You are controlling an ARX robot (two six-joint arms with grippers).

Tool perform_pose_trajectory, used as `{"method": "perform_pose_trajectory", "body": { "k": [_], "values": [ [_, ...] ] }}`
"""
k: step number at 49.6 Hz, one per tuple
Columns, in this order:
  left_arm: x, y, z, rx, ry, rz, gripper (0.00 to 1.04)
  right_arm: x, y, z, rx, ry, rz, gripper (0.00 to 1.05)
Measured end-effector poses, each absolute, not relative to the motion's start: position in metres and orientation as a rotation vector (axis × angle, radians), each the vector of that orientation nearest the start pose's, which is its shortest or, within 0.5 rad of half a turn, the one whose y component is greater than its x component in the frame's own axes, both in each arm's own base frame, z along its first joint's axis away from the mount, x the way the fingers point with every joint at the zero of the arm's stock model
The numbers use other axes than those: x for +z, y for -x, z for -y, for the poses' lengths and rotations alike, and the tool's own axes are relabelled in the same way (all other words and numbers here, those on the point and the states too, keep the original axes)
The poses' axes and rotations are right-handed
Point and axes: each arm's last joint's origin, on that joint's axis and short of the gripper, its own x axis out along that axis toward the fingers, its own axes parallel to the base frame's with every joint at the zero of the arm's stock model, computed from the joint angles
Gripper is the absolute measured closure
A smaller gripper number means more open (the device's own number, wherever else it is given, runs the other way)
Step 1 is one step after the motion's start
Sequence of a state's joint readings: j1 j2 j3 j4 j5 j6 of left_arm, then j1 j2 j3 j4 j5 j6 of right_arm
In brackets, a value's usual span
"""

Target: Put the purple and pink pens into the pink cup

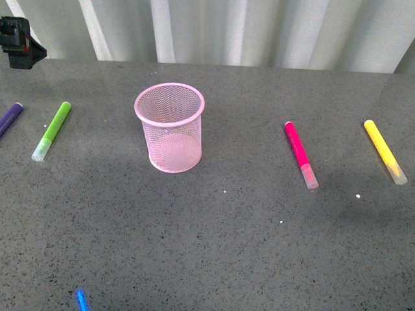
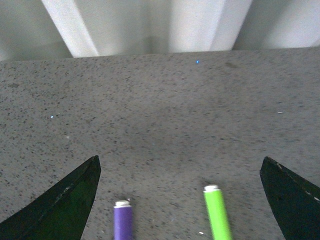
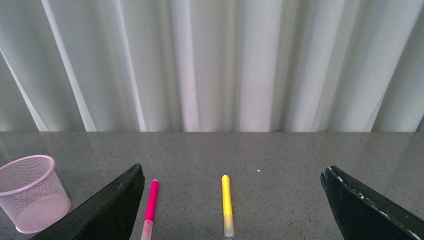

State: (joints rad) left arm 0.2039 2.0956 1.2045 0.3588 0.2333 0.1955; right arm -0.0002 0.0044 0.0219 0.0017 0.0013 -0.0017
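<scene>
Nothing of the task is done yet, as far as you can see: both pens lie flat on the surface (image 1: 227,246) and the cup is empty.

At the far left edge of the front view lies the purple pen (image 1: 10,116), partly cut off by the frame. Just beside it is the lime-green marker (image 1: 52,131), which you should leave alone. Right of them the pink cup (image 1: 174,146) stands upright with its mouth open. Well to its right lies the pink pen (image 1: 299,152), clear cap toward you, and further right the yellow marker (image 1: 384,149), also not wanted.

So two pick-ups and two drops into the cup are left.

Your left hand (image 2: 180,162) is spread wide and holds nothing. Its wrist view shows the ends of the purple pen (image 2: 123,222) and green marker (image 2: 218,212) between its fingers, untouched. Your right hand (image 3: 232,170) is also wide apart and empty. Its wrist view shows the pink pen (image 3: 151,200) by one finger, the yellow marker (image 3: 227,200) in the middle and the cup (image 3: 32,195) off to the side.
</scene>
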Motion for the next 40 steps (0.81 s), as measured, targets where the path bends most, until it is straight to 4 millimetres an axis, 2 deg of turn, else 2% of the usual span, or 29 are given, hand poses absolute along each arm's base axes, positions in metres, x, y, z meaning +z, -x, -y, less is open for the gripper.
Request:
{"method": "perform_pose_trajectory", "body": {
  "k": [5,11,18,40],
  "values": [
    [0.115,-0.444,-0.099,-0.058,-0.110,-0.569,0.07,0.171,-0.097,0.000,-0.002,0.002,0.019,0.07],
    [0.099,-0.441,-0.109,-0.083,-0.154,-0.619,0.07,0.171,-0.097,0.000,-0.002,0.002,0.019,0.07],
    [0.088,-0.438,-0.119,-0.080,-0.182,-0.643,0.07,0.171,-0.097,0.000,-0.002,0.002,0.019,0.07],
    [0.066,-0.433,-0.125,-0.073,-0.205,-0.713,0.07,0.171,-0.097,0.000,-0.002,0.002,0.019,0.07]
  ]
}}
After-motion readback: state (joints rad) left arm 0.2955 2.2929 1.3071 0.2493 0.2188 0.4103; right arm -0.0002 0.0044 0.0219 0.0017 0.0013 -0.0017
